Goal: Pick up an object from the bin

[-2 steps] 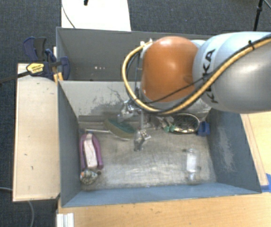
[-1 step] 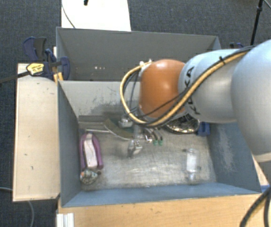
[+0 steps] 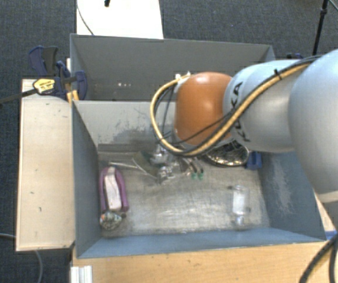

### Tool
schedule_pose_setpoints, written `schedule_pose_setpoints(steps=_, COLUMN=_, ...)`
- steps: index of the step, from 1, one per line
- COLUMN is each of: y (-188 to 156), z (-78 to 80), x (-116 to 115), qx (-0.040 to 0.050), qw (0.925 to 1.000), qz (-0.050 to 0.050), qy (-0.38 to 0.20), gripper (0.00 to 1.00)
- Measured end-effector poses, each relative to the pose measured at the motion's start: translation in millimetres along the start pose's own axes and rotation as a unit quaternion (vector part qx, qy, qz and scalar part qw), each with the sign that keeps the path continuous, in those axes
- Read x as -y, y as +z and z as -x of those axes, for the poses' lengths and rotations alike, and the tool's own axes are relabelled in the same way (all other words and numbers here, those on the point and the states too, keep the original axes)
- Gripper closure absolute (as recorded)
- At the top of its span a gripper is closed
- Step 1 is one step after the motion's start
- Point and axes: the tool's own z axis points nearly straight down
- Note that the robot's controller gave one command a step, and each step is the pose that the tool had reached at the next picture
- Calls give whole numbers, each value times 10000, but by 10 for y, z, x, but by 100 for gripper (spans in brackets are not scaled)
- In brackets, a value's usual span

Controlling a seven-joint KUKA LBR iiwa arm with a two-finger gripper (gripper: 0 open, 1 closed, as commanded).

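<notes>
My gripper (image 3: 164, 168) reaches down below the orange wrist cover to the bin floor near the back middle. Small metal parts (image 3: 134, 165) lie on the floor just left of it, and a thin grey rod runs from them toward the left wall. A little green piece (image 3: 197, 174) lies right beside the gripper on its right. Whether anything sits between the fingers is hidden by the gripper's own body.
A purple and pink oblong thing (image 3: 112, 192) lies along the left wall with a dark round end toward the front. A small clear bottle (image 3: 238, 203) lies at the front right. A round metal mesh thing (image 3: 226, 156) and a blue piece (image 3: 253, 160) sit under the arm.
</notes>
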Motion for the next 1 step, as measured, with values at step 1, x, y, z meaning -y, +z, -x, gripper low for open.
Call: schedule_pose_setpoints(steps=1, y=-1651, z=-202, x=458, qx=-99, qw=9710, qz=-15, qy=-2390, gripper=100)
